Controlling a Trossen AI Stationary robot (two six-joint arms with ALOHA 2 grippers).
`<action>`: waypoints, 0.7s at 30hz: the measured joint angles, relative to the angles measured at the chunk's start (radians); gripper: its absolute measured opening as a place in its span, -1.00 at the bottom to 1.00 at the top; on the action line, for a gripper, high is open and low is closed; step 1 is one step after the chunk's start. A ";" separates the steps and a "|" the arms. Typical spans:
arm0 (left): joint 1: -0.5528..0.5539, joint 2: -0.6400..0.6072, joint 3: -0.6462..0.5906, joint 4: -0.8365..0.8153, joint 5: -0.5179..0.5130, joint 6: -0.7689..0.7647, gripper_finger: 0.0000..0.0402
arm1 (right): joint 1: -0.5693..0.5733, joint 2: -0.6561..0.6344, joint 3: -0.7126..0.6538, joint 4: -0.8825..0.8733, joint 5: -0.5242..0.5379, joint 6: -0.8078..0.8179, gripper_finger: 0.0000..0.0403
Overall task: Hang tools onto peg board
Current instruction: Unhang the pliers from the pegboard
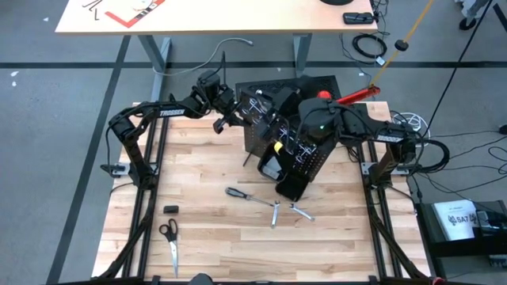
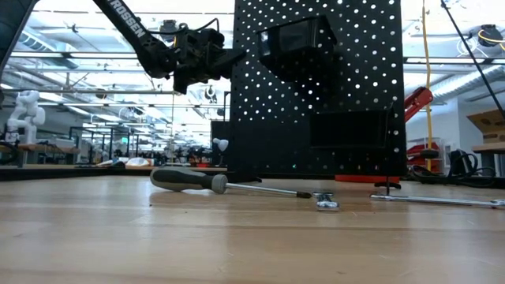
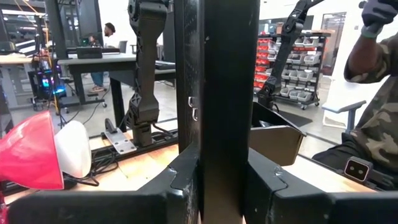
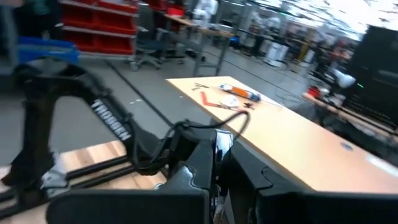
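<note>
Black perforated metal, the peg board (image 1: 293,146) stands upright near the worktop's (image 1: 206,237) far edge, towards the right side. The left gripper (image 3: 221,180) is clamped on the board's edge, its fingers closed against the panel. The right gripper (image 4: 217,177) is up at the board's top with its fingers shut together; whether they pinch anything I cannot tell. A dark-handled screwdriver (image 2: 229,183) and thin wrenches (image 1: 289,210) lie unhung on the wood in front of the board, and scissors (image 1: 169,241) sit by the near left corner. If the left grip slips, the board could tip and shed whatever already hangs on it.
</note>
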 joint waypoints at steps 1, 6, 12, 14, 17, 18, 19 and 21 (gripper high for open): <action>-0.001 0.000 0.000 0.000 0.002 0.001 -0.58 | -0.001 0.000 0.000 0.000 -0.021 -0.015 -0.94; -0.003 0.000 0.000 0.000 0.005 0.002 -0.58 | -0.003 -0.002 0.001 -0.002 -0.090 -0.101 -0.94; -0.004 0.000 0.000 0.002 0.020 0.003 -0.58 | -0.008 -0.002 0.002 0.000 -0.163 -0.171 -0.94; -0.004 0.000 0.000 0.002 0.023 0.003 -0.58 | -0.012 -0.002 0.002 0.000 -0.178 -0.192 -0.94; -0.004 0.000 0.000 0.002 0.027 0.003 -0.58 | -0.014 -0.002 0.002 -0.003 -0.207 -0.227 -0.94; -0.004 0.000 0.000 0.002 0.032 0.004 -0.58 | -0.014 -0.002 0.002 -0.002 -0.221 -0.237 -0.94; -0.004 0.000 0.000 0.002 0.035 0.004 -0.58 | -0.014 -0.002 0.002 -0.001 -0.228 -0.245 -0.94; -0.004 0.000 0.001 0.002 0.041 0.004 -0.58 | -0.014 -0.002 0.002 -0.002 -0.231 -0.260 -0.94</action>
